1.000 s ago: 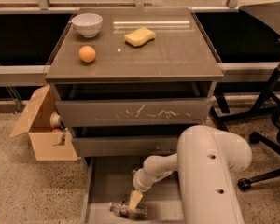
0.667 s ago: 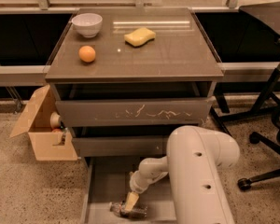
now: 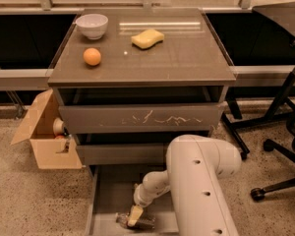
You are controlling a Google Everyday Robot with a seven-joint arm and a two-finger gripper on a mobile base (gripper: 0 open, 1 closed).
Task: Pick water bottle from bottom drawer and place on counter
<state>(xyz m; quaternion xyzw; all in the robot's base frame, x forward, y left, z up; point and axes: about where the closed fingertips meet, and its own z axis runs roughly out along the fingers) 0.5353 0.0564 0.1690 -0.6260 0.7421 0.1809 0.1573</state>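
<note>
The water bottle [image 3: 146, 224] lies on its side on the floor of the open bottom drawer [image 3: 110, 195], near its front edge. My gripper [image 3: 133, 216] points down into the drawer and sits right over the bottle's left part, at or touching it. My white arm [image 3: 201, 181] fills the drawer's right side and hides that part of the floor. The counter [image 3: 182, 58] is the glossy top of the cabinet above.
On the counter stand a white bowl [image 3: 92, 25], an orange [image 3: 92, 56] and a yellow sponge [image 3: 147, 38]. The scratched top drawer front [image 3: 137, 118] juts out slightly. An open cardboard box [image 3: 44, 141] sits on the floor at left; chair legs [image 3: 280, 132] stand at right.
My arm has shifted a little left and the gripper has come down closer onto the bottle. The bottle has not visibly moved.
</note>
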